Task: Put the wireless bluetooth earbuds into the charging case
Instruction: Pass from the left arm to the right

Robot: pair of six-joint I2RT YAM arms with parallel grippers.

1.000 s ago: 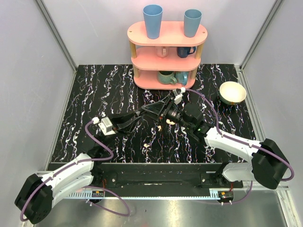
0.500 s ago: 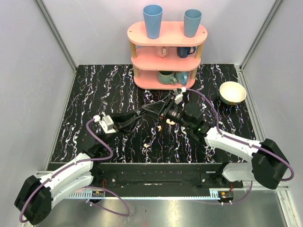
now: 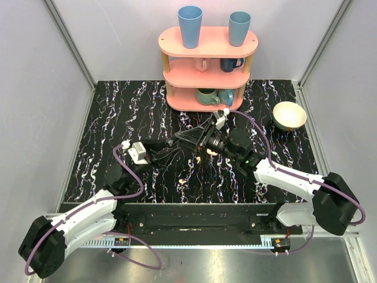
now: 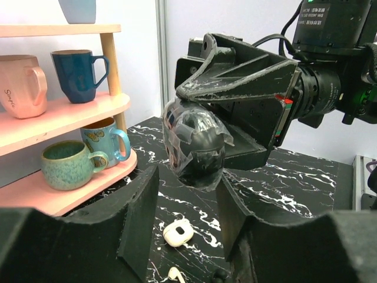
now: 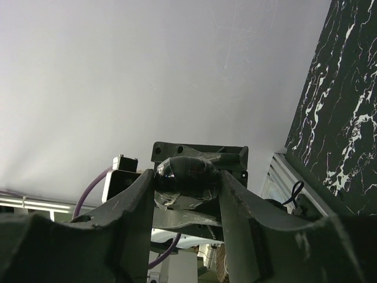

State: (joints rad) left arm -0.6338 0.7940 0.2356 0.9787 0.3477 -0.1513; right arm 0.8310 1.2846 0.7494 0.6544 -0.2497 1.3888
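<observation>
**Left wrist view finds the case on the table; from above it is a speck**

My left wrist camera gives me what the top camera barely does. A small cream-white pebble, which I take for the charging case (image 4: pixel 178 232), lies on the black marbled table (image 4: pixel 294 177) in front of the pink shelf (image 4: pixel 59 112). One tiny white earbud (image 4: pixel 174 273) lies near it, a little farther out from the shelf and not touching it. From above, both shrink to pale dots beside the arm tips and are easy to confuse with the table's white veins.

The left gripper (image 4: pixel 187 184) hangs above them in front of the shelf, fingers apart and a dark, taped lump at the right gripper's tip between their ends. I see the case through that gap, lower down and untouched.

The right gripper (image 5: pixel 187 180) meets it tip to tip. Its own camera shows both fingers pressed against a dark, glossy, rounded lump (image 5: pixel 188 168). I cannot tell what the lump is. That camera points upward past the lump to the wall and the left arm's hardware.

Only the top view shows me the cream bowl (image 3: pixel 289 115), right of the shelf and well apart from both grippers.
</observation>
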